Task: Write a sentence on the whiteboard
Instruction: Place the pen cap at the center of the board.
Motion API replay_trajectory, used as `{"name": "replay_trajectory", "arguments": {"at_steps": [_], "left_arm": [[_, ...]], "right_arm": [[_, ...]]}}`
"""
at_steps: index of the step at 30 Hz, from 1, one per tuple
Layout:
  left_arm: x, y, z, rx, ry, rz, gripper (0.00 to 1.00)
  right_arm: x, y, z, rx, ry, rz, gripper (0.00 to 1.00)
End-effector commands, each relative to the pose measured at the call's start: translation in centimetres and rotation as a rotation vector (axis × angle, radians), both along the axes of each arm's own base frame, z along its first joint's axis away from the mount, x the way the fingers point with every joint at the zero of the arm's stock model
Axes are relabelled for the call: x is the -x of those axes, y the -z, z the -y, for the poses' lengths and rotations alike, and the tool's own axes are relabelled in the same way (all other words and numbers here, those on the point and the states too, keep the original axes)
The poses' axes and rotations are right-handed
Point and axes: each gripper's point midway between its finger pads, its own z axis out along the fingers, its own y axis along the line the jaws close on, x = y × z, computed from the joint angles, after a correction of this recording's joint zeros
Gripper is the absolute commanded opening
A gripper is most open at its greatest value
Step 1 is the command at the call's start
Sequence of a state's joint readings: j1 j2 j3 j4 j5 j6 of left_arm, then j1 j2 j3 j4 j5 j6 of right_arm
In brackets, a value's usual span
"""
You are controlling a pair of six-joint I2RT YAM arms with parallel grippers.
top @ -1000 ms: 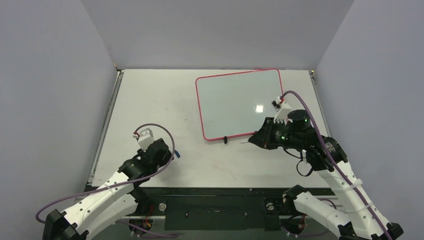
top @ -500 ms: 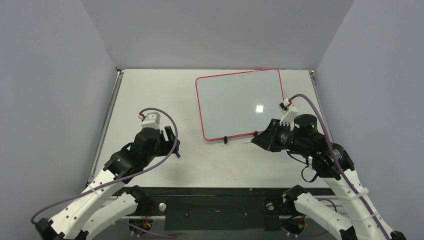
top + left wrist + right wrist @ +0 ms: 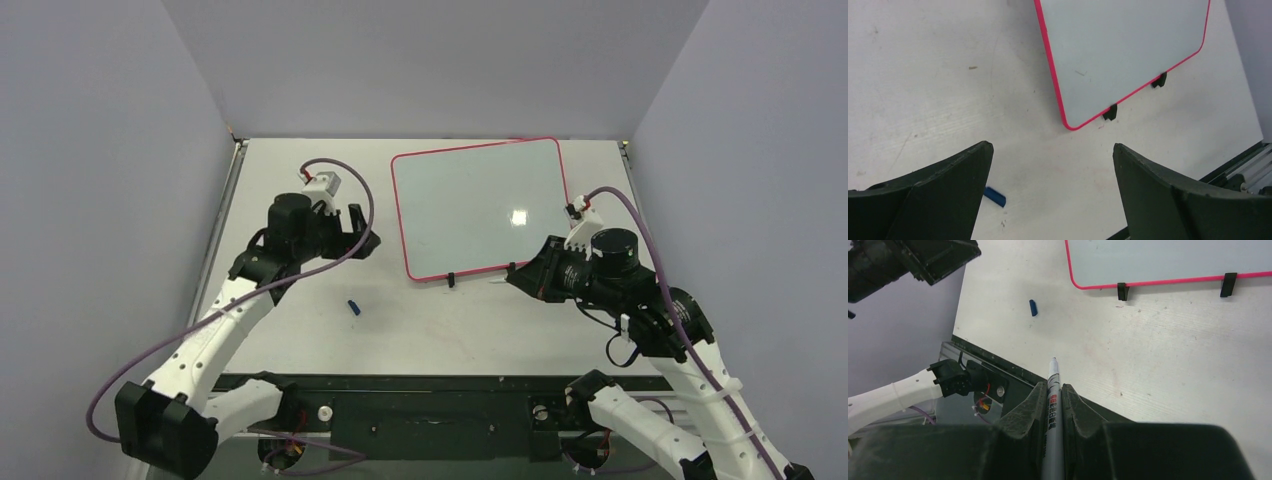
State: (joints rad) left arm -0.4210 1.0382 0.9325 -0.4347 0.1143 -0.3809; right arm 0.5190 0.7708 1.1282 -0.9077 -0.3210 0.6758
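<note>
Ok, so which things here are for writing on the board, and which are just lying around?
For the job:
- whiteboard, no writing visible on it
- marker, clamped in the right end effector

Lying about:
- small blue piece on the table, perhaps the marker's cap
- left end effector, open and empty
</note>
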Motion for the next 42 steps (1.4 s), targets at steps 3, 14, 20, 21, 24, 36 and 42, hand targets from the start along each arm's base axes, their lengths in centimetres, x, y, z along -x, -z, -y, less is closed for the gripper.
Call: {"name": "replay_trajectory", "arguments": {"at_steps": [3,14,20,21,24,36,42], "left_arm": [[-6.1,-4.7,2.2,0.293,0.163,0.133,0.82],[-15.3,-1.3,5.6,0.453,0.295,0.038,0.55],[-18.7,1.6,6.3,0.46,0.294,0.007,0.52],[-19.0,1.7,6.5,0.465,0.296,0.008,0.51],[-19.9,3.3,6.8,0.479,0.297,-0.007,0.5],[-20.0,4.1,8.0,0.549,0.392,0.003,0.39],[-19.4,3.0,8.6,0.618,0.451,0.042,0.38]], "right_arm": [[-0.3,-0.9,0.3,-0.005,0.032,0.026,0.0],[-1.8,-0.7,-0.4,0.047,0.005,0.03,0.0],[-2.3,-0.5,-0.5,0.072,0.0,0.034,0.0],[-2.5,-0.5,-0.5,0.077,-0.001,0.034,0.0],[-2.9,-0.7,-0.7,0.088,-0.008,0.04,0.0],[-6.1,-0.8,-3.0,0.097,-0.057,0.052,0.0],[-7.0,-0.6,-3.7,0.09,-0.073,0.053,0.0]]}}
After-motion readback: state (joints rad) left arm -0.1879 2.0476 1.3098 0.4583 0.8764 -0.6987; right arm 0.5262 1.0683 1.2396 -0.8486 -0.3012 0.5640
